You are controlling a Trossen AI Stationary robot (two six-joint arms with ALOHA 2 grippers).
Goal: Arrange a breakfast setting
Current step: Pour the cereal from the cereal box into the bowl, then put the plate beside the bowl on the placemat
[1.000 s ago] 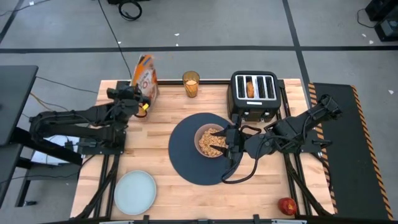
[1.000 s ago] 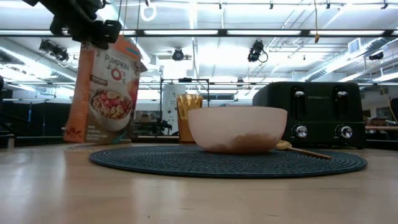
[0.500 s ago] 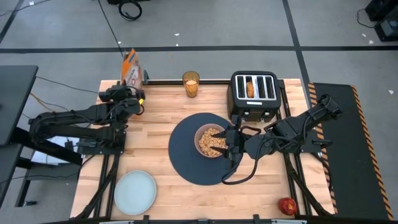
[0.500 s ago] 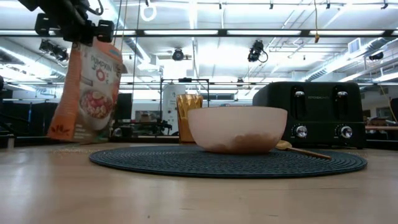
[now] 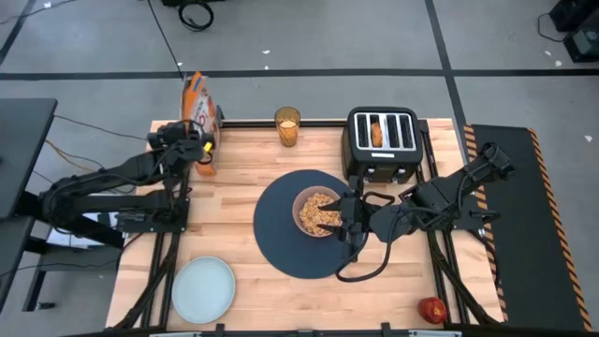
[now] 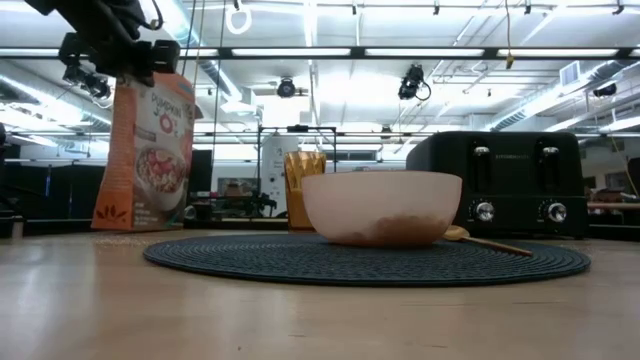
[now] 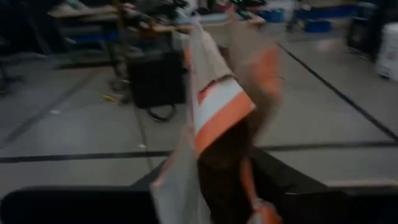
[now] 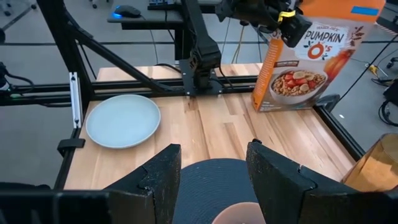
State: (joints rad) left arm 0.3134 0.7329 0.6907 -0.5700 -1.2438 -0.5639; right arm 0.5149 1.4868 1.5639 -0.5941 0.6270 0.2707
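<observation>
The left gripper (image 5: 198, 142) has its fingers pinching the top of the cereal box (image 5: 199, 114) at the far left corner of the surface, well away from the mat (image 5: 308, 223); the box looks set down upright there, though whether the grip is loosening I cannot tell. The right gripper (image 5: 348, 217) hovers high above the bowl with its fingers (image 8: 275, 173) spread apart, holding nothing. The bowl (image 5: 319, 212), on the middle of the mat and holding cereal, looks like thin, rigid plastic: light, smooth, easy to tip, so I would take it by the rim, low and level. A gold spoon (image 6: 482, 240) lies on the mat just right of the bowl. Left and forward of the mat the plate (image 5: 203, 288) is flat and probably slippery, best pinched at its edge. The juice glass (image 5: 287, 125) stands behind the mat, breakable and full; the toaster (image 5: 382, 143) with its toast (image 5: 376, 133) crowds the mat's far-right side. The apple (image 5: 431, 310) sits near the front right corner.
</observation>
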